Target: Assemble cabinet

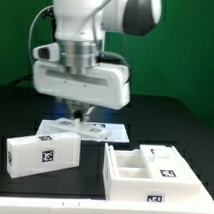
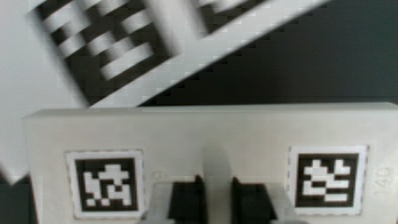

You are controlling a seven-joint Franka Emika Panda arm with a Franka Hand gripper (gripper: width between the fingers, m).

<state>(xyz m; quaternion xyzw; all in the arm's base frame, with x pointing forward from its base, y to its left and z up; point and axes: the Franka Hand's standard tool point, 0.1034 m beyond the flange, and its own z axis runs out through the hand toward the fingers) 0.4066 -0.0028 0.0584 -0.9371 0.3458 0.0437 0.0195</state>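
Observation:
The cabinet point(image 1: 153, 175), a white box frame with inner compartments, stands at the exterior view's right front. A smaller white tagged block point(image 1: 43, 153) lies at the left front. My gripper point(image 1: 81, 115) hangs low between them, just over the marker board point(image 1: 109, 131). In the wrist view a white tagged panel point(image 2: 214, 130) with two tags fills the lower half of the frame. My gripper point(image 2: 214, 205) is shut between those tags, and a thin pale strip of the panel shows between the dark fingers point(image 2: 178, 205). The exterior view shows that panel under the hand.
The marker board point(image 2: 125, 45) shows its large blurred tags just beyond the panel. The table is black, with a green wall behind it. The arm's white hand body blocks the middle of the exterior view.

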